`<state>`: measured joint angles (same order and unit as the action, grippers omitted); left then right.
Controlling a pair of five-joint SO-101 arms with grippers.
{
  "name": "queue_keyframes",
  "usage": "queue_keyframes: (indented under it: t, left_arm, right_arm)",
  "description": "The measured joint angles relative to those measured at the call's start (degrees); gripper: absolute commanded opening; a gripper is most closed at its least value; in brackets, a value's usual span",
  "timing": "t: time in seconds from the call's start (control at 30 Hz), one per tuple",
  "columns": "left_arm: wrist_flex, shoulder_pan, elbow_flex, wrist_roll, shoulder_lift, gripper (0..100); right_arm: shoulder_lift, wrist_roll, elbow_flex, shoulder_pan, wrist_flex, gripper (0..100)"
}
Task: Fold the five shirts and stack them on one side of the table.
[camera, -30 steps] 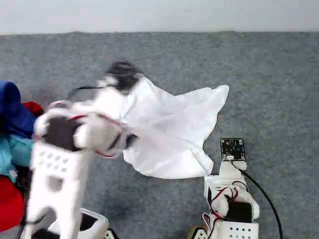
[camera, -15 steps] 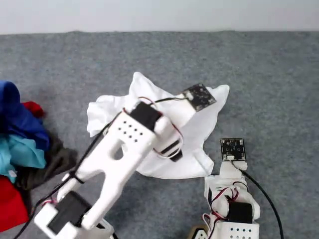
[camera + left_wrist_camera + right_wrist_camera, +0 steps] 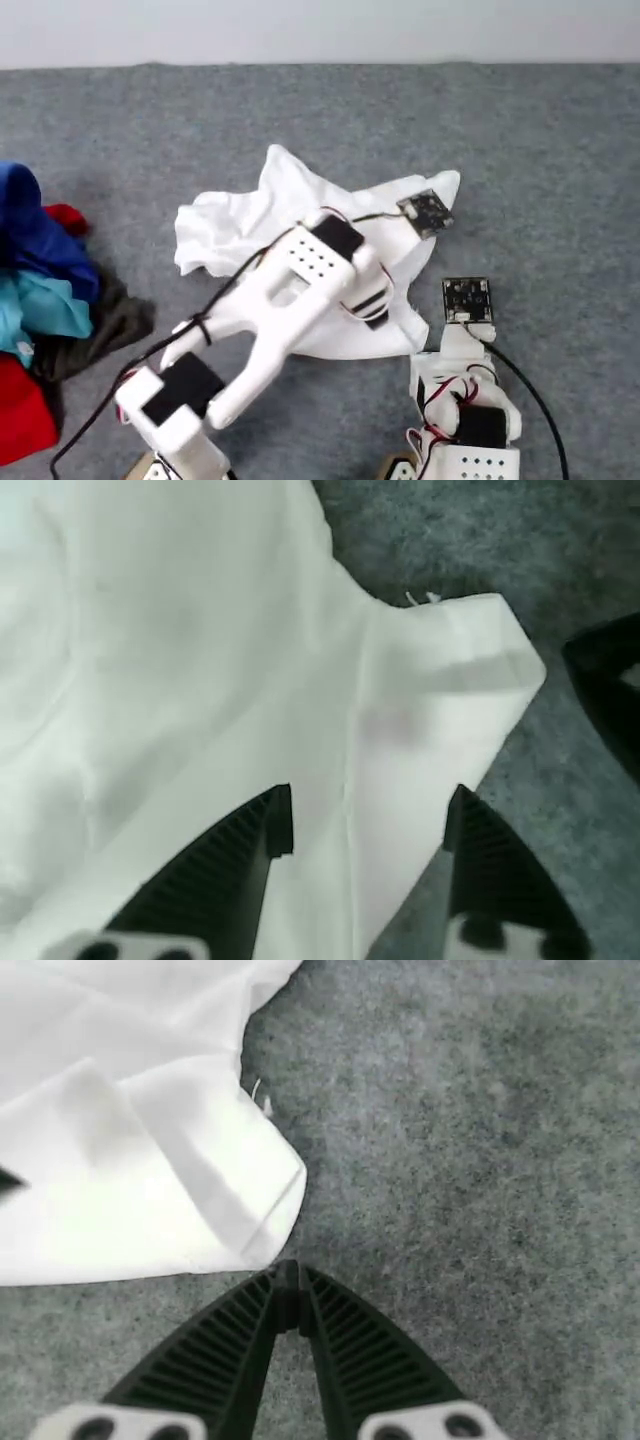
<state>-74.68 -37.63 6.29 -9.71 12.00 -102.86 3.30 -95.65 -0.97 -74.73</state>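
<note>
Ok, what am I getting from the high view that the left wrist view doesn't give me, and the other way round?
High view: most of the outline of the crumpled white shirt, the pile of coloured shirts at the table's edge, and the right arm by the shirt's near corner. Left wrist view: the left gripper open over the cloth, and a hemmed end of the shirt up close. Both: the white shirt lying on the grey table.
</note>
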Motion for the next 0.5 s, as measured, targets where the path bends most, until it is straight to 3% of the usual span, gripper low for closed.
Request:
queue_keyframes:
  t: [0.27, 0.5]
  left_arm:
    - [4.1, 0.0, 0.0, 0.0, 8.1, 24]
    - [4.1, 0.0, -4.3, 0.2, 12.0, 9]
  right_arm:
    - [0.0, 0.0, 0.0, 0.0, 0.0, 1.2]
    - [0.0, 0.0, 0.0, 0.0, 0.0, 1.2]
